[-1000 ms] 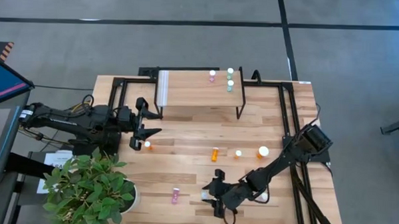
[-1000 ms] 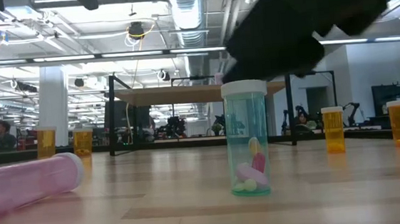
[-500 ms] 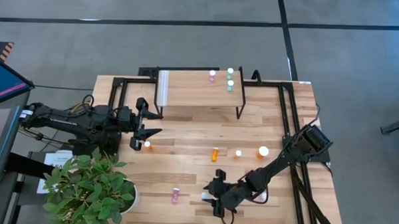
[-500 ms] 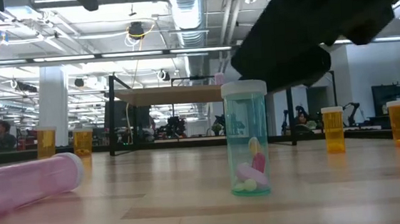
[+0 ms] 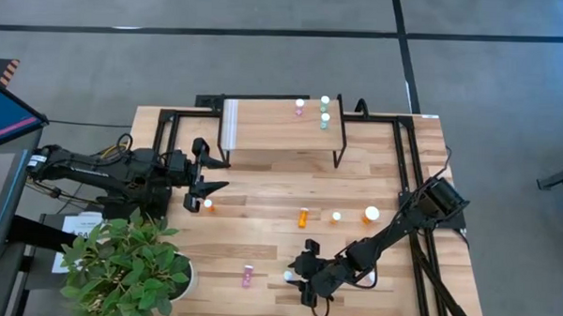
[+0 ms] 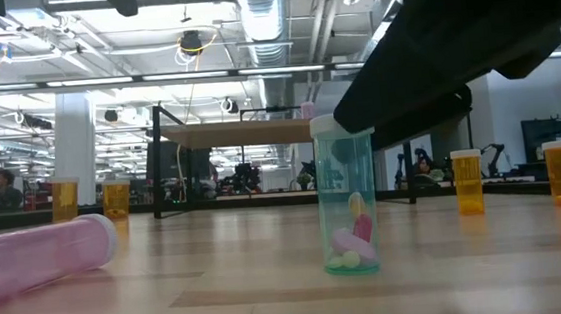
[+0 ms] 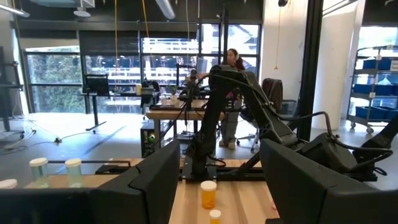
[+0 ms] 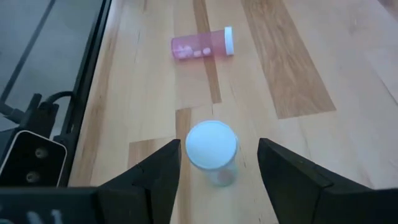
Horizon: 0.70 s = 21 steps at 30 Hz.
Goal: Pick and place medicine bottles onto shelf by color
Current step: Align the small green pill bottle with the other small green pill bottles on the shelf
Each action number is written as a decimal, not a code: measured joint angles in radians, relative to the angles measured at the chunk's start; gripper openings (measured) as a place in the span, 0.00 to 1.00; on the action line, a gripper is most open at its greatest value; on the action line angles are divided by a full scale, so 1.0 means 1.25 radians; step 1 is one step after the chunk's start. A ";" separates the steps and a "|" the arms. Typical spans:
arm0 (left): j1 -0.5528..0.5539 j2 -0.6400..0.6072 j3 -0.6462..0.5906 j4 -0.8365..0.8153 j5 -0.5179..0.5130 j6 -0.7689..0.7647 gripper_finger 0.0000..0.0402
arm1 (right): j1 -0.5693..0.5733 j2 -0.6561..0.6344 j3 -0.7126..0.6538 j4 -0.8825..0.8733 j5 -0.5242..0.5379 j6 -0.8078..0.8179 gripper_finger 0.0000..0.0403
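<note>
The table (image 5: 259, 251) is a pale wood top with a black frame, standing on a grey floor with dark lines; beyond it the low view shows a large hall with ceiling lights and workbenches. At the far side stands the shelf (image 5: 273, 130), carrying one pink and two green bottles at its right end. A potted plant (image 5: 132, 265) sits at the near left corner. The left gripper (image 5: 204, 176) waits at the table's left, fingers apart and empty, beside a small orange bottle (image 5: 208, 205). The right gripper (image 8: 214, 165) hangs low near the front edge, fingers spread wide on either side of an upright green bottle (image 8: 212, 151) without touching it. A pink bottle (image 8: 202, 43) lies on its side nearby. No label can be read on any bottle.
</note>
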 joint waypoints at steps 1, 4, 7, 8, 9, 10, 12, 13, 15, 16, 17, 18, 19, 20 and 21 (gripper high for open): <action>0.000 0.000 0.000 0.000 0.000 0.000 0.52 | 0.000 0.000 0.000 -0.001 0.000 0.000 0.55; 0.000 0.000 0.000 0.000 0.000 0.000 0.52 | 0.000 0.000 0.000 -0.001 0.000 0.000 0.49; 0.000 0.000 0.000 0.000 0.000 0.000 0.52 | 0.000 0.000 0.000 -0.001 0.000 0.000 0.44; 0.000 0.000 0.000 0.000 0.000 0.000 0.52 | 0.000 0.000 0.000 -0.001 0.000 0.000 0.43; 0.000 0.000 0.000 0.000 0.000 0.000 0.52 | 0.000 0.000 0.000 -0.001 0.000 0.000 0.41; 0.000 0.000 0.000 0.000 0.000 0.000 0.52 | 0.000 0.000 0.000 -0.001 0.000 -0.001 0.40; 0.000 0.000 0.000 0.000 0.000 0.000 0.52 | 0.000 -0.002 0.000 0.001 0.000 -0.006 0.38; 0.000 0.000 0.000 0.000 0.000 -0.001 0.52 | 0.001 -0.006 0.000 -0.002 0.000 -0.015 0.37; 0.000 0.000 0.000 0.000 0.000 -0.001 0.52 | 0.001 -0.018 0.000 0.000 0.000 -0.028 0.35; 0.000 0.000 0.000 -0.001 0.000 -0.001 0.52 | 0.001 -0.028 0.000 -0.004 0.000 -0.037 0.35; 0.000 0.000 0.000 -0.001 0.000 -0.001 0.52 | 0.001 -0.040 0.000 -0.010 0.000 -0.046 0.34; 0.000 0.000 0.000 -0.001 0.000 -0.001 0.52 | 0.001 -0.052 0.000 -0.012 0.000 -0.056 0.34; 0.000 0.000 0.000 -0.002 0.000 -0.001 0.52 | -0.001 -0.068 0.000 -0.022 0.000 -0.067 0.34; 0.000 0.000 0.001 -0.003 0.000 -0.001 0.52 | -0.002 -0.086 0.000 -0.041 0.003 -0.080 0.34; 0.000 0.000 0.001 -0.003 0.000 -0.001 0.52 | -0.005 -0.106 0.000 -0.060 0.004 -0.091 0.34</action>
